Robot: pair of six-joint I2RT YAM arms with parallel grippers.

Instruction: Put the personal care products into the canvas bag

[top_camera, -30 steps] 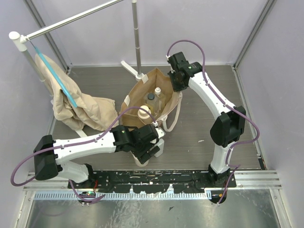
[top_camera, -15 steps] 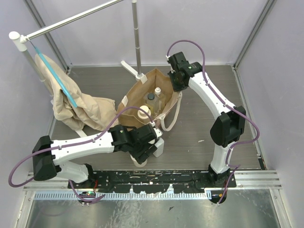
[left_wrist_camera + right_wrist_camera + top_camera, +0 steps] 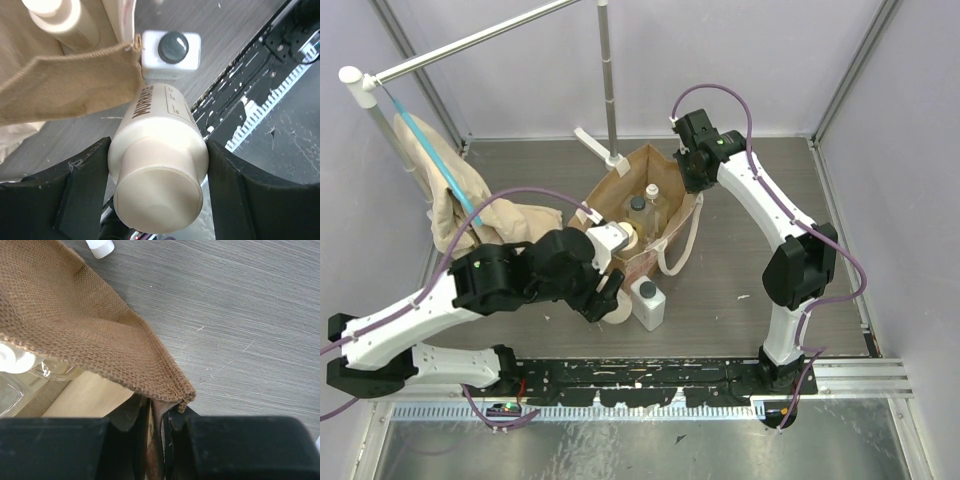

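Observation:
The canvas bag (image 3: 620,190) stands open mid-table. Inside it are a cream bottle with a beige cap (image 3: 623,236), a dark-capped bottle (image 3: 637,205) and a white-capped one (image 3: 652,190). My left gripper (image 3: 610,300) is shut on a second cream round bottle (image 3: 157,150) just below its beige cap, holding it by the bag's near edge (image 3: 65,85). The white square dark-capped bottle (image 3: 647,300) stands on the table right beside it and also shows in the left wrist view (image 3: 171,50). My right gripper (image 3: 692,172) is shut on the bag's far rim (image 3: 165,385).
A beige cloth with a blue strap (image 3: 470,215) hangs from a rack at the left. The rack's pole and white foot (image 3: 605,150) stand just behind the bag. A black rail (image 3: 650,375) runs along the near table edge.
My left arm has swung up and to the left with the cream bottle, uncovering the white square bottle. The right arm and the bag have not moved.

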